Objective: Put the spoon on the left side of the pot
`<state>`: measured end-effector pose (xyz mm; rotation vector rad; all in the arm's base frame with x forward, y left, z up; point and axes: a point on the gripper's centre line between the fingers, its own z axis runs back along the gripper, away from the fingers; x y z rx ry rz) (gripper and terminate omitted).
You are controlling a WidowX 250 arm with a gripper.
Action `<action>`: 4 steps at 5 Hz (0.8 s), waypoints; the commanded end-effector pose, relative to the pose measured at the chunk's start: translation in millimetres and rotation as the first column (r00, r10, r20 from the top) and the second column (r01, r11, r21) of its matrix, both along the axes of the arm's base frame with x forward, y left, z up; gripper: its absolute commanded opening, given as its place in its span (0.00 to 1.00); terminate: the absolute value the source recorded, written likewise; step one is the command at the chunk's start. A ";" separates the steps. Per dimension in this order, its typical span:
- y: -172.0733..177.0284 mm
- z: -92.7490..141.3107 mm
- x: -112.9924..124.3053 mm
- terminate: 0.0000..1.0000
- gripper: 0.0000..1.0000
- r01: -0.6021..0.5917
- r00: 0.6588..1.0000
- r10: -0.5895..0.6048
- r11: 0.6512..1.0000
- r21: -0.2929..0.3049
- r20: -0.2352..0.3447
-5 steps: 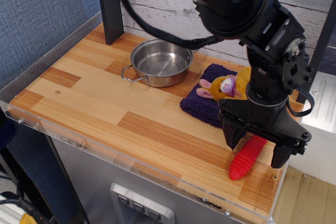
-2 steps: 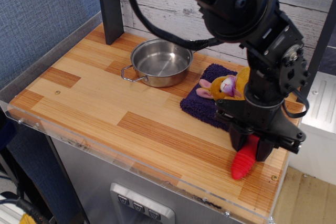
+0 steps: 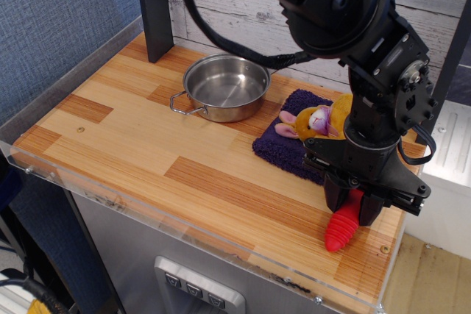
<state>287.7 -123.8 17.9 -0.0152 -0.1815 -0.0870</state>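
Fingers (image 3: 335, 202) on the gripper (image 3: 352, 207) are pinched in on the spoon (image 3: 344, 227), clamping its fat red ribbed handle from both sides. Only the lower end of that handle pokes out below the black fingers, pointing down toward the front edge of the table (image 3: 132, 145). I can't see the metal bowl end at all, it's hidden behind the gripper body. Can't really tell if the handle tip is touching the wood or just off it either.

So the spoon is way over at the front right corner of the tabletop, right by the clear plastic edging. Just behind the gripper there's a dark purple cloth (image 3: 291, 141) with a little yellow-orange plush toy (image 3: 318, 121) lying on it, pink ears and all. The arm's wrist partly covers the right side of the toy.

The pot (image 3: 224, 87) sits well apart from all this, toward the back middle of the table, upright, shiny inside, nothing in it. One loop handle sticks out toward the front left; the other one I can't make out. A dark post (image 3: 153, 9) stands at the back, left of the pot, and the big black arm arches over from the top of the shot.
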 end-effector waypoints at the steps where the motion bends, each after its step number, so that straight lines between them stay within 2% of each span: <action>1: -9.3 40.7 8.7 0.00 0.00 0.021 0.997 -0.016 0.998 -0.065 0.073; 4: 11.6 121.0 9.7 0.00 0.00 0.013 0.980 0.018 0.988 -0.154 0.199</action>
